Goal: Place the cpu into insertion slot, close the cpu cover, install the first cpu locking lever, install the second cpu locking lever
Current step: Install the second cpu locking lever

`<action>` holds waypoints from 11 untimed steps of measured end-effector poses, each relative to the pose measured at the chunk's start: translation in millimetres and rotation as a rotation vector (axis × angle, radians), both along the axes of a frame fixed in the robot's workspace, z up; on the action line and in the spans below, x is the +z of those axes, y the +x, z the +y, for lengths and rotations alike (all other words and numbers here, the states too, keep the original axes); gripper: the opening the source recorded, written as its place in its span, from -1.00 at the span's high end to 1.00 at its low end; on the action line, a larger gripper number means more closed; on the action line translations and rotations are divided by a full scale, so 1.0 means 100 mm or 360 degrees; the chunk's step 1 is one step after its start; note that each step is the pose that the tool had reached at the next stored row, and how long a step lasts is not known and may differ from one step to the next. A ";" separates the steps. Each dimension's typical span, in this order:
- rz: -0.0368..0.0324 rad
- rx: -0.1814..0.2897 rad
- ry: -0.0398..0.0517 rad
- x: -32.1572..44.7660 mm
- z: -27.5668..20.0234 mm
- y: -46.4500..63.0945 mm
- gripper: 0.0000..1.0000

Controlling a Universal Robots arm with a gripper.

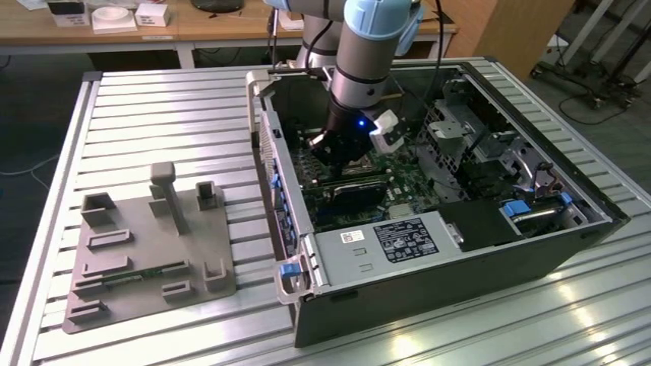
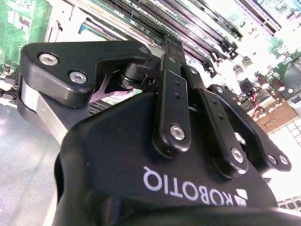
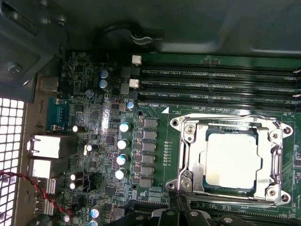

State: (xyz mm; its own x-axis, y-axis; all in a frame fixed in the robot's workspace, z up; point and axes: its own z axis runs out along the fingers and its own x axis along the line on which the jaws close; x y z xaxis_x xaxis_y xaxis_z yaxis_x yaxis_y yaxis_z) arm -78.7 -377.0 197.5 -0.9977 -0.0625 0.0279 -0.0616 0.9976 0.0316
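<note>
In the first wrist view the cpu lies flat in the insertion slot on the green motherboard, its pale metal top showing. The cpu cover, a silvery frame, lies down around it. Thin wire levers run along the slot's far edge and near edge. My gripper is shut with nothing between its fingers, its tips just off the slot's corner by the near lever. In the exterior view the gripper reaches down into the open computer case, right above the slot.
Long black memory slots run beside the socket, with capacitors and rear ports nearby. A grey box with a white label stands in the case. The case walls close in. A grey fixture plate lies on the table.
</note>
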 end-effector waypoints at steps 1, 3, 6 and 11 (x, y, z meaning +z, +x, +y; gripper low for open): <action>0.0001 0.0000 0.0002 0.000 0.003 0.00 0.80; 0.0001 0.0000 0.0009 0.000 0.008 0.00 0.80; 0.0001 0.0000 0.0040 0.000 0.017 0.00 0.80; 0.0001 0.0000 0.0096 0.000 0.027 0.00 0.80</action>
